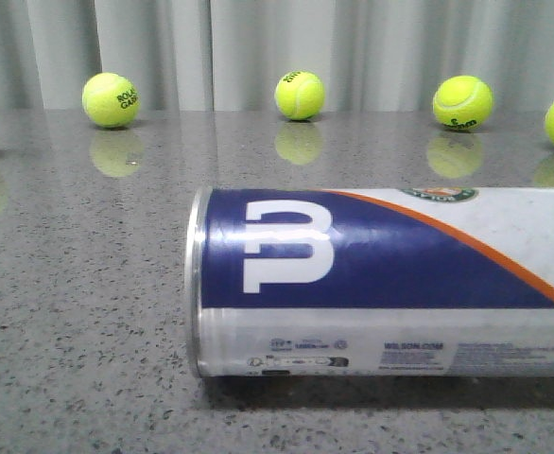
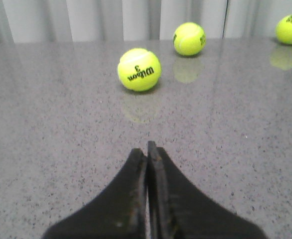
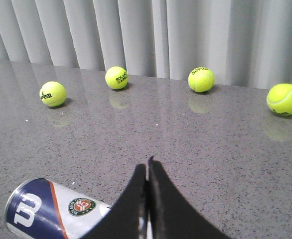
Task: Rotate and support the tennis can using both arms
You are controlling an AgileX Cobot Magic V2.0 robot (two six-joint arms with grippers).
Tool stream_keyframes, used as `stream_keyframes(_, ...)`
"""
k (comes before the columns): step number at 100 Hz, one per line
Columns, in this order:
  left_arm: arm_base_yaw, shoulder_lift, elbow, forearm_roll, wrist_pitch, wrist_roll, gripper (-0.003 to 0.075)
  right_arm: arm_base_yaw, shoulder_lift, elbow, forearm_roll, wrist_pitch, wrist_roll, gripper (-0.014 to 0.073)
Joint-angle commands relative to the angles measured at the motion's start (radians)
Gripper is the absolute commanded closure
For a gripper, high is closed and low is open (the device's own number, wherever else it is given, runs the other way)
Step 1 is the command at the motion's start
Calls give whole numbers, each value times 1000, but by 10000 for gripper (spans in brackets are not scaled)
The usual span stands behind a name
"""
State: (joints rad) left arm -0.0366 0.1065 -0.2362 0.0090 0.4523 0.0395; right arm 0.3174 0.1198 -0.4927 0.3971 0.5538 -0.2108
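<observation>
Front view is showing the tennis can [image 1: 381,284] lying on its side across the lower right of the frame, metal-rimmed end at centre, far end running off the right edge, on the grey speckled table [image 1: 78,312]. Neither arm is appearing here, so the task is looking unstarted.

Right wrist view is showing the right gripper [image 3: 148,172] with its fingers pressed together, holding nothing, and the can [image 3: 51,211] sitting at the lower left of its frame, partly hidden behind the fingers. Left wrist view is showing the left gripper [image 2: 147,154] likewise closed and empty; the can is not appearing there at all, only tennis balls [image 2: 139,69] toward the upper middle.

Risks, as I am judging them: a round can lying flat is likely to roll away if one pointed finger is pushing it off-centre; closed fingers cannot be clasping it, so they need opening first; and the left arm, not seeing the can, may be arriving late to support it, letting it tip while being raised
</observation>
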Motion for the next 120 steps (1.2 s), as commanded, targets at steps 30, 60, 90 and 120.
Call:
stream_keyframes(30,2,294,-210,-139,145,-11,738,-6,13,-24,1,-71,-9,655)
stream_keyframes(60,2,541,-331,-502,282,202,660,-6,13,-24,1,-70,-9,655)
stream_keyframes(90,2,742,-348,-992,406,491,210,-6,13,-24,1,-70,-9,655)
stream_keyframes(120,2,943,-348,-1345,658,654,206,-6,13,-24,1,-70,-9,655)
